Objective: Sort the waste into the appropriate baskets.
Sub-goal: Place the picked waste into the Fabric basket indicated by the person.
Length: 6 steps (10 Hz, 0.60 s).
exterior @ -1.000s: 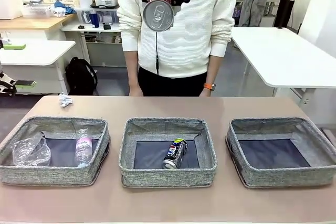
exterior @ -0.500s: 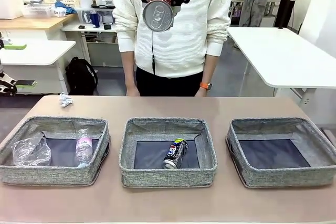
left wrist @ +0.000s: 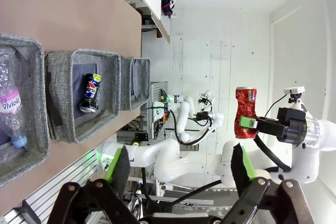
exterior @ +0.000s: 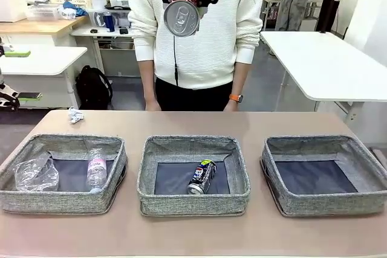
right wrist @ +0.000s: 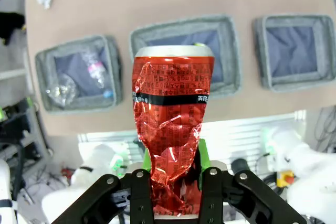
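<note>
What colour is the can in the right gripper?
The can is red with a black band; see right wrist view.

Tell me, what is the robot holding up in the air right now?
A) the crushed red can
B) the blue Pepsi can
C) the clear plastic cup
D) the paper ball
A: the right arm's jaws are clamped on the crushed red can, high above the table, while the Pepsi can lies in the middle basket.

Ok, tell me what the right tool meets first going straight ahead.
Likely the middle basket: the red can in the tool lines up over it, with nothing visible between. Depth is unclear.
</note>
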{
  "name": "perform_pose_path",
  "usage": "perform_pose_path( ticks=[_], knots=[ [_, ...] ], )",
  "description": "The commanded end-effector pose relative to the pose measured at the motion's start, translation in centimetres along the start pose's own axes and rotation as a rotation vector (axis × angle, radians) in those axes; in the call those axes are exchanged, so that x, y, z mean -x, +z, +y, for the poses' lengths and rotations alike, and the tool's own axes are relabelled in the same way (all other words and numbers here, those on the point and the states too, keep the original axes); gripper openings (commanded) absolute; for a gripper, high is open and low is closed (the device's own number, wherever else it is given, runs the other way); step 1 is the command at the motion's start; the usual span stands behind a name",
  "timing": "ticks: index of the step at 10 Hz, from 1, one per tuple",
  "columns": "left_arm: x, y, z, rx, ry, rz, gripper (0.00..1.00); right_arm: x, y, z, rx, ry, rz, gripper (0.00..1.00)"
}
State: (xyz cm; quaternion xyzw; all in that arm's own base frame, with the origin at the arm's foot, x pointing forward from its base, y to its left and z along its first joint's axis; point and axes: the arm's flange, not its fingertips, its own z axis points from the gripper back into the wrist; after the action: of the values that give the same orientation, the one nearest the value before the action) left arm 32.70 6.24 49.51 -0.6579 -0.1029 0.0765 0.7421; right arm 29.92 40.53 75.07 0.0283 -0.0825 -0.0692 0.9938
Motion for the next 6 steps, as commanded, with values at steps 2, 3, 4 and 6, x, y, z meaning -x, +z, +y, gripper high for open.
perform_pose_path(
  ticks=[2, 3, 4, 6],
  knots=[
    [0.07, 0.02, -0.27, 0.014, -0.004, 0.002, 1.0, 0.1, 0.07, -0.13, -0.002, -0.001, 0.002, 0.35],
    [0.07, 0.02, -0.27, 0.014, -0.004, 0.002, 1.0, 0.1, 0.07, -0.13, -0.002, -0.001, 0.002, 0.35],
    [0.07, 0.02, -0.27, 0.014, -0.004, 0.002, 1.0, 0.1, 0.07, -0.13, -0.002, -0.001, 0.002, 0.35],
    [0.07, 0.02, -0.27, 0.014, -0.004, 0.002, 1.0, 0.1, 0.07, -0.13, -0.002, -0.001, 0.002, 0.35]
  ],
)
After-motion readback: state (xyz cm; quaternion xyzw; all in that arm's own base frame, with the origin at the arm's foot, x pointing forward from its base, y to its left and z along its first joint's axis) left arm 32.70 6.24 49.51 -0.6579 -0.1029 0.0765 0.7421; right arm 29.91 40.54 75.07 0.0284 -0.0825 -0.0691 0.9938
